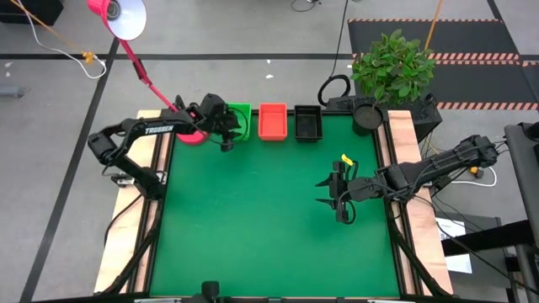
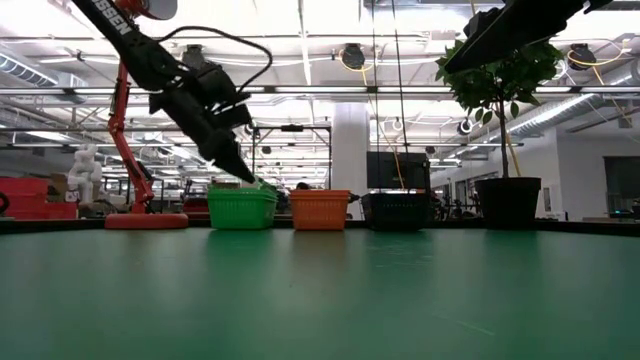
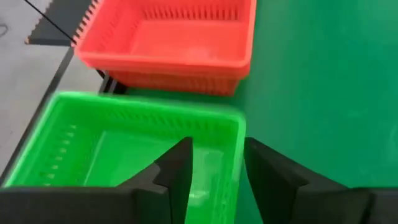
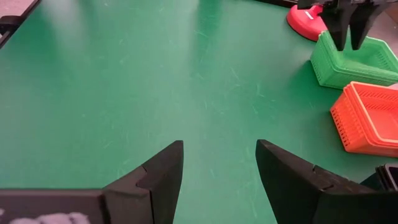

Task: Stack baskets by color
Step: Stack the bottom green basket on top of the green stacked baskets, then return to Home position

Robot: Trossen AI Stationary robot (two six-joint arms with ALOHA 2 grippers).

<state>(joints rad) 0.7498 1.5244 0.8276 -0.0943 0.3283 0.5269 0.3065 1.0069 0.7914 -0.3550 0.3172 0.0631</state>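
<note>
Three baskets stand in a row at the table's far edge: green, orange-red and black, each resting on its bottom. My left gripper is open at the green basket's near side. Both fingertips are above the basket's rim. My right gripper hovers open over bare table at the right, nothing between its fingers. The right wrist view shows the left gripper pointing down onto the green basket. My left gripper is just above the green basket's rim, slanting down from the table's left. The finger on the basket's inner side doesn't touch the wall; whether the other one does I cannot tell. The basket sits level on the table.
The pink lamp base stands just left of the green basket, under my left arm, with its red stem rising to the lamp head. A potted plant stands at the far right corner. The green tabletop stretches across the middle and near side.
</note>
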